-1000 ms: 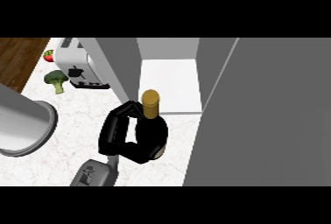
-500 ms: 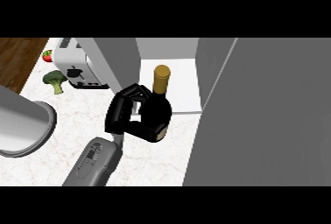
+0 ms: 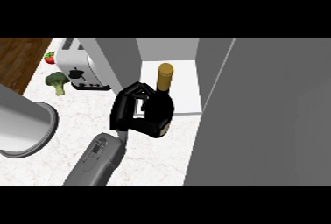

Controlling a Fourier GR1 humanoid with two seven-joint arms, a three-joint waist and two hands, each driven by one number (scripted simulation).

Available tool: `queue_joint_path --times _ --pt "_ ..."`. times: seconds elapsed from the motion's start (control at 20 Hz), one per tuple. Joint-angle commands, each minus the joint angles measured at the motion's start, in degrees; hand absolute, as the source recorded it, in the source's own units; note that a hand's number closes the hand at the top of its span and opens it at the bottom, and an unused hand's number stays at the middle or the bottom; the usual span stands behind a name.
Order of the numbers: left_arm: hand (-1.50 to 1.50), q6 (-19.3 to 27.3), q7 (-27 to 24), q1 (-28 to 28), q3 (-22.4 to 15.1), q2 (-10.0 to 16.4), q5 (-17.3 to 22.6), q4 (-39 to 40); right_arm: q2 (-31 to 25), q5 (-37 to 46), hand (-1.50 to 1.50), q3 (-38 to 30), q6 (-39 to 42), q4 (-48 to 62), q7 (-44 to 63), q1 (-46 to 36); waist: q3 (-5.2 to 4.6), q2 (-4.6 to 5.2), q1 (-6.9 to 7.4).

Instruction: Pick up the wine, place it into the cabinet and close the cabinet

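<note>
1 wine bottle [image 3: 165, 89], left hand [image 3: 129, 117] curled round it, before open cabinet [image 3: 187, 81].

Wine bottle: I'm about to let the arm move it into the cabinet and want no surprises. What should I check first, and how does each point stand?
1. Grip: left hand is curled round the wine bottle. Ok.
2. Pose: the bottle stands roughly upright, gold cap on top. Ok.
3. Access: the cabinet door stands open at the right. Ok.
4. Landing spot: the part of the white shelf that shows beyond the bottle is bare. Ok.
5. Placement: the bottle's base is at the shelf's front edge, over the counter, not yet inside. Not ok.
6. Right hand, for closing the door: not in view. Cannot tell.
</note>
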Motion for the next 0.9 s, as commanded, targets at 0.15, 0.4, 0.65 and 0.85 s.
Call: queue_joint_path --times 0.15,0.4,0.65,0.85 --pt "1.5 -2.8 3.3 -9.1 1.7 -0.5 3.4 8.9 -0.6 -1.8 -1.5 1.0 0.4 -8.7 0.9 3.6 -0.38 1.15 -1.31" --pt "1.5 2.1 4.6 -11.8 -0.3 -1.1 5.7 10.1 -0.5 -3.8 -1.5 -0.5 1.6 -8.0 -0.1 1.5 -0.41 1.53 -2.46" --pt "1.5 5.6 6.0 -12.7 -1.4 0.5 2.0 11.4 0.7 -3.6 -1.5 1.6 0.9 -7.1 -2.1 2.8 -0.36 1.63 -3.61" --pt "1.5 8.9 7.8 -19.4 -0.4 -1.1 1.3 21.0 -0.5 -4.4 -1.5 1.7 2.5 -6.8 -3.3 3.8 -0.34 1.81 -3.87"
